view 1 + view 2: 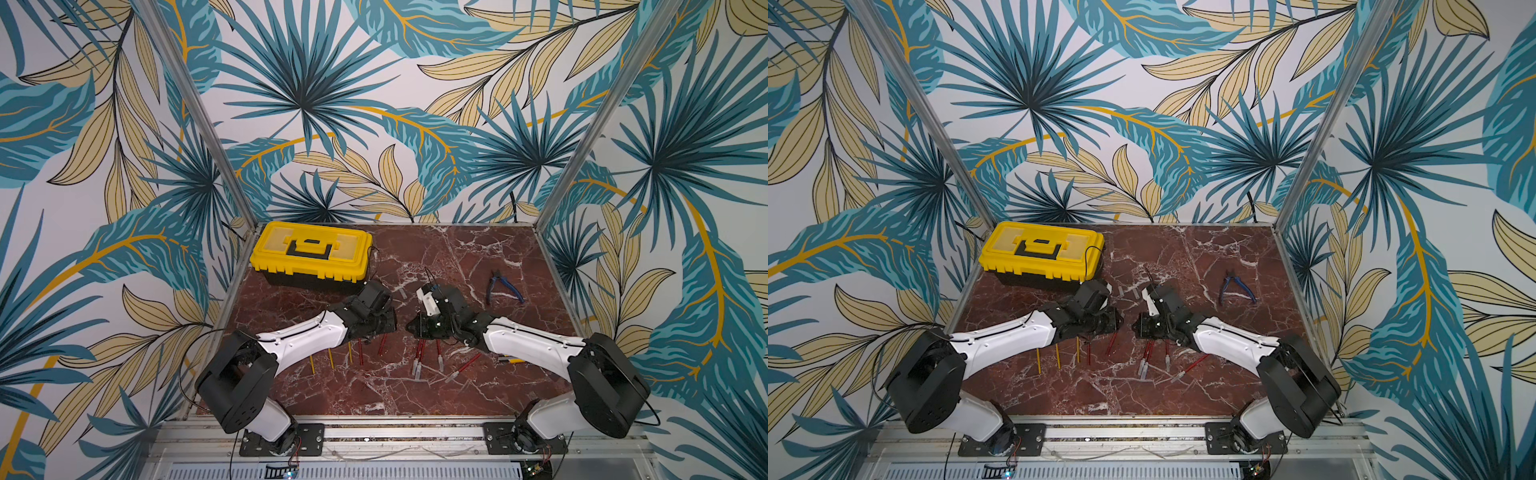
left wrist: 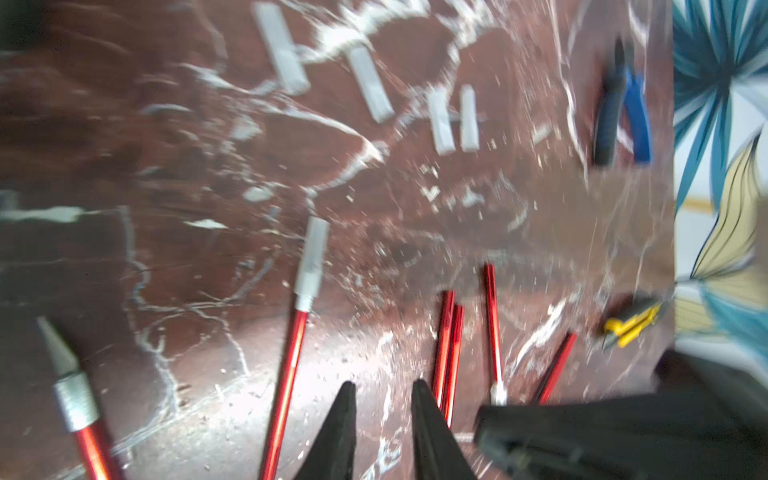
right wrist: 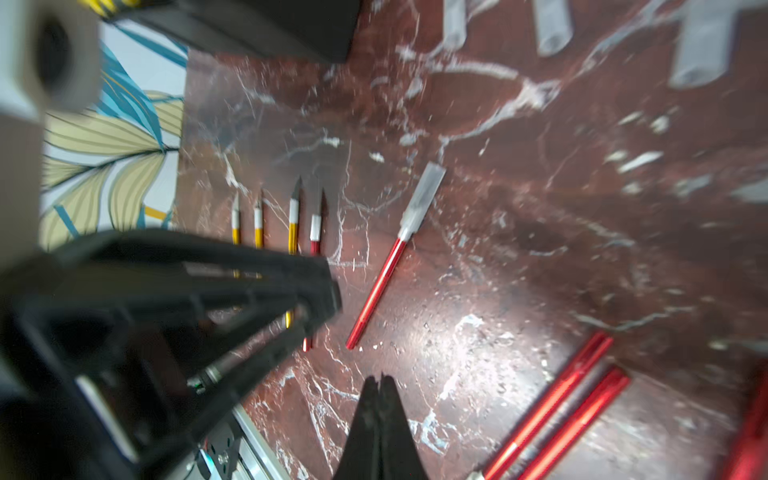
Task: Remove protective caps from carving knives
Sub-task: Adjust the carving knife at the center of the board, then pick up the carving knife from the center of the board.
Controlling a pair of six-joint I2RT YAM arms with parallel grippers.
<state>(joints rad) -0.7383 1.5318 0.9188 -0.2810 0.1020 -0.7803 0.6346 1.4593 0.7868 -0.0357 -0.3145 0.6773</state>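
— What are both top views showing?

— My left claw [image 1: 388, 328] and my right claw [image 1: 412, 328] are hovering close together at mid-frame above the red-brown marble tabletop [image 1: 457, 257]. Their opening I cannot tell from there. Below them, thin red-handled carving knives [image 1: 420, 351] are lying with translucent grey-white plastic caps [image 1: 417, 369] on.

— And the left wrist view?

— At the bottom edge my left claw [image 2: 384, 384] is standing partly open, gripping nothing, bare marble showing between its fingers [image 2: 340, 424]. A capped red knife [image 2: 291, 365] is lying just left of it, likely my next pick. Four loose caps [image 2: 370, 83] are sitting along the top, probably dropped there to keep them clear of the knives.

— The right wrist view?

— My right claw [image 3: 381, 377] is pressed fully closed and empty at the bottom. Three bare-tipped yellow-handled knives [image 3: 258, 224] are lining up at centre left, seemingly sorted apart as finished; that capped red knife [image 3: 374, 291] is lying alone at centre. Several caps are waiting to come off, I judge.
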